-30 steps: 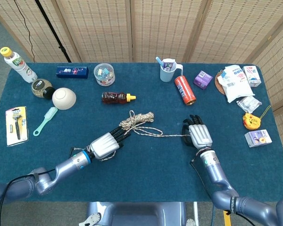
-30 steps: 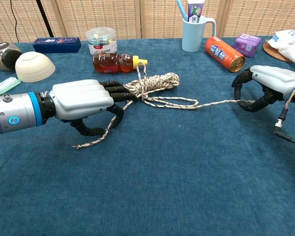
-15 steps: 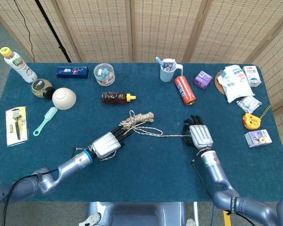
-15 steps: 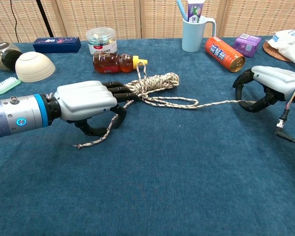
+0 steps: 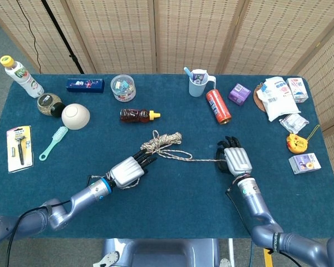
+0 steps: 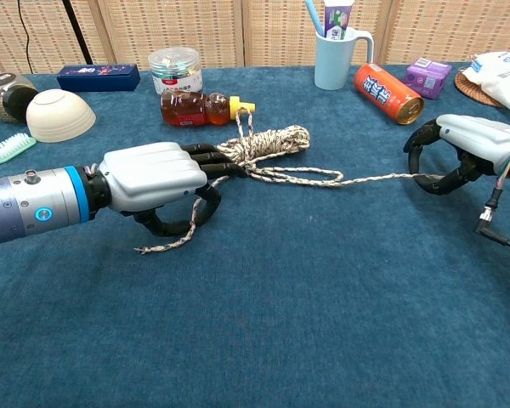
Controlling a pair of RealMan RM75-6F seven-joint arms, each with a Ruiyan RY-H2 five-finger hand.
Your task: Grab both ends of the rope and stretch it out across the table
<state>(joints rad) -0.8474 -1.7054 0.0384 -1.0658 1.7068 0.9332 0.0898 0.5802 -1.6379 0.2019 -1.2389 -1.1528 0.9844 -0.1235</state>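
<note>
- We see the rope (image 6: 268, 144) mid-table, still mostly a bundled coil near the honey bottle (image 6: 195, 108), with one strand running right across the blue cloth to the right hand (image 6: 459, 153).
- Left hand (image 6: 157, 178): fingers lie along the near-left side of the coil, thumb curled under, and the rope's left tail passes through that curl and trails out near-left on the cloth. We read it as grasping the tail loosely.
- Versus a second ago, the left hand has slid slightly right and a bit nearer; the tail end has shifted right with it. In the head view the left hand (image 5: 127, 172) sits a touch lower in frame than before.
- Right hand: fingers and thumb hooked in a ring around the rope's right end, strand fairly taut up to it. We count it as holding that end. Position nearly unchanged since the earlier frames; head view (image 5: 235, 160) agrees.
- Coil shape looks the same as before; no visible unwinding.
- Orange can (image 6: 388, 92) and mug (image 6: 338, 56) sit far side, well apart from the rope.
</note>
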